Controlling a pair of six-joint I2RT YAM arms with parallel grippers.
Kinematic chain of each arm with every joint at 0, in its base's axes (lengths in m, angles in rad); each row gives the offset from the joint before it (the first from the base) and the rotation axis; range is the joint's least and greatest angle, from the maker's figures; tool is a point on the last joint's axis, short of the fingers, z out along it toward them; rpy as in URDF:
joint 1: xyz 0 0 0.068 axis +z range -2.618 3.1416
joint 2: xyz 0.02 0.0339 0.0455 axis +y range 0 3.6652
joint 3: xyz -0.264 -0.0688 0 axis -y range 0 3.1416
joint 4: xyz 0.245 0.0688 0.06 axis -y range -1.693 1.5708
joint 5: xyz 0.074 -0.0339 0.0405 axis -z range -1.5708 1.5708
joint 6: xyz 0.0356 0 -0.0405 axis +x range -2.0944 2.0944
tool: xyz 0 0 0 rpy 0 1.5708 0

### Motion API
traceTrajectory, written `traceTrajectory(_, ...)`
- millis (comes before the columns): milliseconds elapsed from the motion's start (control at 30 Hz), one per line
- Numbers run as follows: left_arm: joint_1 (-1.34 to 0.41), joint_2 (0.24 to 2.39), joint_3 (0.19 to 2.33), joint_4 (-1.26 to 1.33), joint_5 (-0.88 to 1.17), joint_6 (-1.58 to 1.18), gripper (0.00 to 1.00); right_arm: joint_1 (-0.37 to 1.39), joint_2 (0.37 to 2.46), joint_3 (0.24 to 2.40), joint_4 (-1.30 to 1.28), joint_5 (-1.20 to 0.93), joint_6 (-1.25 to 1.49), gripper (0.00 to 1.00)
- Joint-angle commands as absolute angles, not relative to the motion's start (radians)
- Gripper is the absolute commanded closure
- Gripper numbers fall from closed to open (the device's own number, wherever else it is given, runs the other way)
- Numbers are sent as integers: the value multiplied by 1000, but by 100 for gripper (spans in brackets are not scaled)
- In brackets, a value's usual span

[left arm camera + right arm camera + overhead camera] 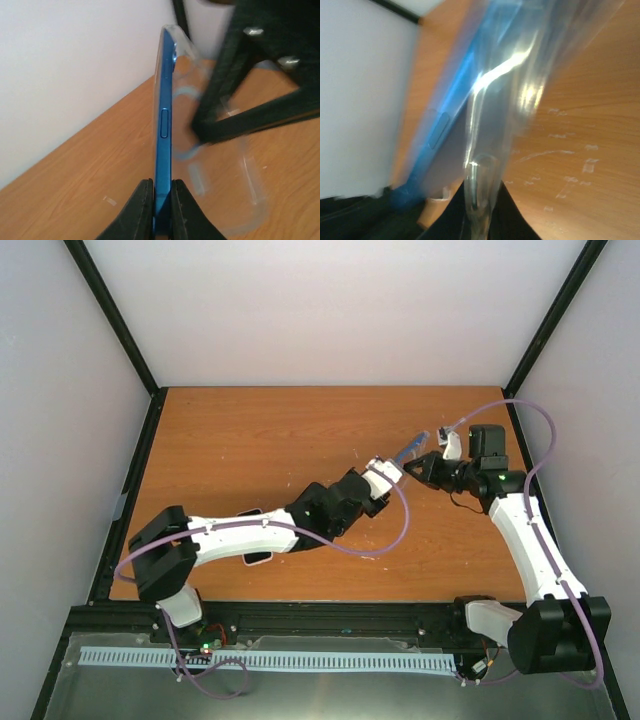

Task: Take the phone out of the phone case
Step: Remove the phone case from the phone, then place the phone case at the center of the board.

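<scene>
Phone (162, 140), blue and seen edge-on, is held in the air above the wooden table (250, 440), between the two arms. The left gripper (161, 212) is clamped on its lower edge, and the right gripper (480, 212) pinches the clear case (520, 75). In the left wrist view the case stands away along one side but seems to cling at the far top corner. I judge the separation well begun, not finished: that last corner must come free.
</scene>
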State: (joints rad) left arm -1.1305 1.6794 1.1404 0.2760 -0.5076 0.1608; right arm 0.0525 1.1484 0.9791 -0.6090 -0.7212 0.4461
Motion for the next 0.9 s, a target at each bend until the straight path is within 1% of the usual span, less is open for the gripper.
traceTrajectory(0,-984,1561,1169,206,-665,-87,100,29,1109,968,-697,-615,365,97)
traceTrajectory(167,-963,1523,1130,197,-632,-139,100,29,1102,966,-678,-647,376,97)
traceTrajectory(333,-938,1500,1115,169,-586,-211,100,22,1106,971,-691,-606,355,97)
traceTrajectory(500,-935,1477,1090,166,-581,-217,100,-16,1154,1002,-709,-619,225,97)
traceTrajectory(600,-936,1463,1077,151,-573,-227,100,-45,1252,1089,-771,-647,62,97)
traceTrajectory(867,-936,1432,1021,125,-547,-259,100,-117,1671,1377,-1004,-562,-262,97)
